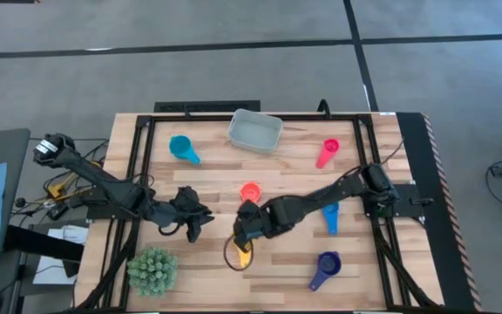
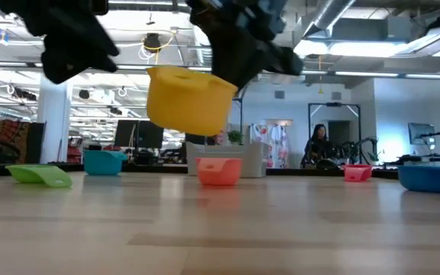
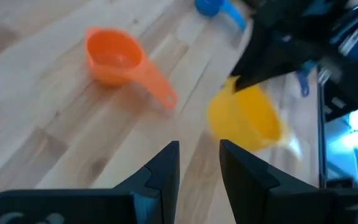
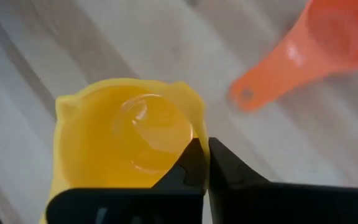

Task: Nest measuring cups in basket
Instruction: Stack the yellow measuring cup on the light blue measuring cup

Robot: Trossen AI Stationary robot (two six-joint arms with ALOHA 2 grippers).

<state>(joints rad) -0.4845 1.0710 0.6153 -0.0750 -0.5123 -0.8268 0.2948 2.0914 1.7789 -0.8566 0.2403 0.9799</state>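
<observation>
On the wooden bench (image 1: pixel 277 270), the yellow cup (image 2: pixel 188 99) was held lifted, its rim clamped by the right gripper (image 4: pixel 207 163) fingers. The left gripper (image 3: pixel 199 163) fingers were kept slightly apart, empty, nearby. The basket (image 1: pixel 255 131) was seen empty.

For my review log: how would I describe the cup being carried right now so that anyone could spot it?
Find the basket at the table's far edge, then come straight toward the near edge, past the coral-red cup. The yellow cup is clamped in the right end effector; it alone hangs above the wood.
</observation>
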